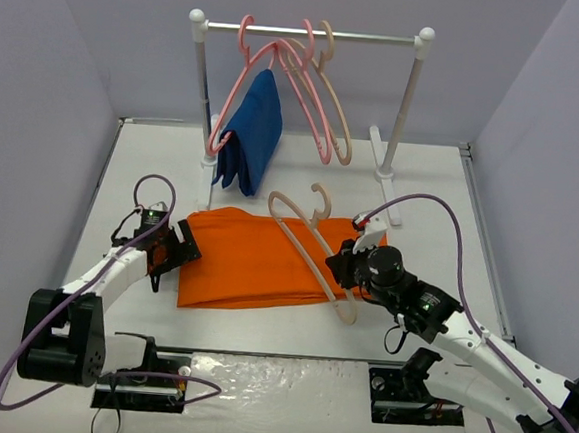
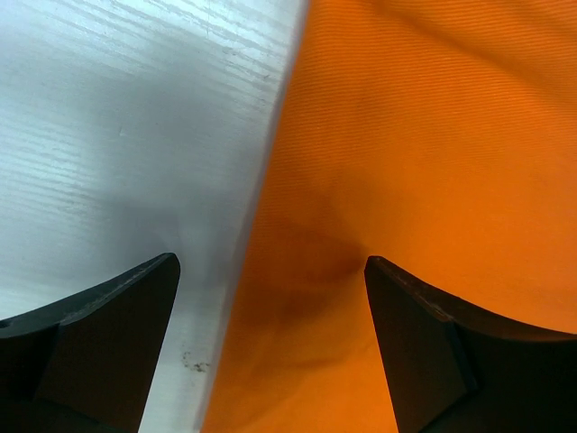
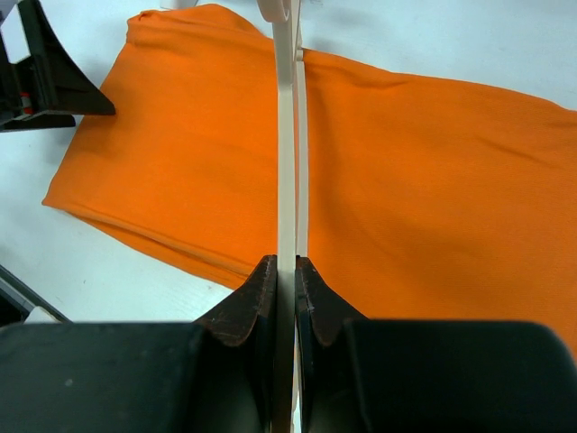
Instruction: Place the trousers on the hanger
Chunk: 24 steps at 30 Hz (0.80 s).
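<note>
The orange trousers (image 1: 251, 259) lie folded flat on the white table, in the middle of the top view. The cream-beige hanger (image 1: 303, 240) is held tilted above them, hook toward the rack. My right gripper (image 1: 344, 264) is shut on the hanger's bar; in the right wrist view the bar (image 3: 287, 135) runs up from between its closed fingers (image 3: 287, 275) over the trousers (image 3: 433, 171). My left gripper (image 1: 182, 245) is open at the trousers' left edge; in the left wrist view its spread fingers (image 2: 270, 271) straddle the cloth edge (image 2: 406, 135), one over bare table.
A white clothes rack (image 1: 309, 34) stands at the back with several pink hangers (image 1: 281, 70), a cream one, and a dark blue garment (image 1: 253, 133). Grey walls close in the table on three sides. The rack's feet (image 1: 385, 174) rest near the trousers' far left and far right corners.
</note>
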Available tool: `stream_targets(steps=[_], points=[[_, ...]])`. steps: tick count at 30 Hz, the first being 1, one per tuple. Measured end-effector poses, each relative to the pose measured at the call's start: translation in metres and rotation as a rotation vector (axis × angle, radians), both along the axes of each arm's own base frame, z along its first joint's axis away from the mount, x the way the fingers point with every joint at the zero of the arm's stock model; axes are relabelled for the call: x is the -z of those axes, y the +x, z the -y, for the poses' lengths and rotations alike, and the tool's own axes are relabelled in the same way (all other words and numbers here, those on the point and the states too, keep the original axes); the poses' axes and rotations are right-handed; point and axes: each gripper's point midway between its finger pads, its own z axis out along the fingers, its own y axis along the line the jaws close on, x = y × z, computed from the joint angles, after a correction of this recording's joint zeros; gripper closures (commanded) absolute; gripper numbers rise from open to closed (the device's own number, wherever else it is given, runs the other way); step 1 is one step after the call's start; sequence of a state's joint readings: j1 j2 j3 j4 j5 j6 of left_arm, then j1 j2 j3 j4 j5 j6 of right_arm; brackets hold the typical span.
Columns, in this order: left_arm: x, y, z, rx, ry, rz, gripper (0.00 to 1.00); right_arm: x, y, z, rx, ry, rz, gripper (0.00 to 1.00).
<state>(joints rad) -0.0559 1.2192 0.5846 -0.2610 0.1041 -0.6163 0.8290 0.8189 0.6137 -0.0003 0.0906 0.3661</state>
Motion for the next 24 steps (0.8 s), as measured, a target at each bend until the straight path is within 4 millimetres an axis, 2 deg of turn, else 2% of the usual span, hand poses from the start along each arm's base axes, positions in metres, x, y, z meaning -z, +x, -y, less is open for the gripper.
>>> stream_targets(steps=[2,5,9,10,12,14,17,20,24], points=[[0.008,0.003,0.000,0.001,0.003,-0.017,0.26,0.000,-0.001,-0.001,-0.004,0.004,0.004,1.00],[0.007,0.018,0.004,0.013,-0.012,0.010,0.33,-0.003,-0.001,-0.001,-0.004,0.014,0.014,1.00],[0.008,0.035,0.008,0.023,-0.030,0.034,0.53,-0.005,-0.001,-0.001,-0.005,0.020,0.021,1.00],[0.008,0.038,0.010,0.026,-0.036,0.040,0.62,-0.005,-0.001,-0.001,-0.005,0.020,0.022,1.00],[0.010,0.041,0.014,0.029,-0.049,0.052,0.73,-0.005,-0.001,-0.001,-0.007,0.019,0.022,1.00],[0.012,0.041,0.019,0.031,-0.061,0.061,1.00,-0.004,-0.001,-0.002,-0.010,0.016,0.022,1.00],[0.012,0.035,0.029,0.045,-0.078,0.070,1.00,-0.001,-0.002,-0.007,-0.024,0.008,0.017,1.00],[0.008,0.019,0.042,0.084,-0.089,0.059,1.00,0.004,-0.004,-0.013,-0.039,-0.006,0.008,1.00],[-0.015,-0.003,0.058,0.134,-0.121,0.072,1.00,0.006,-0.006,-0.022,-0.045,-0.033,0.013,1.00]])
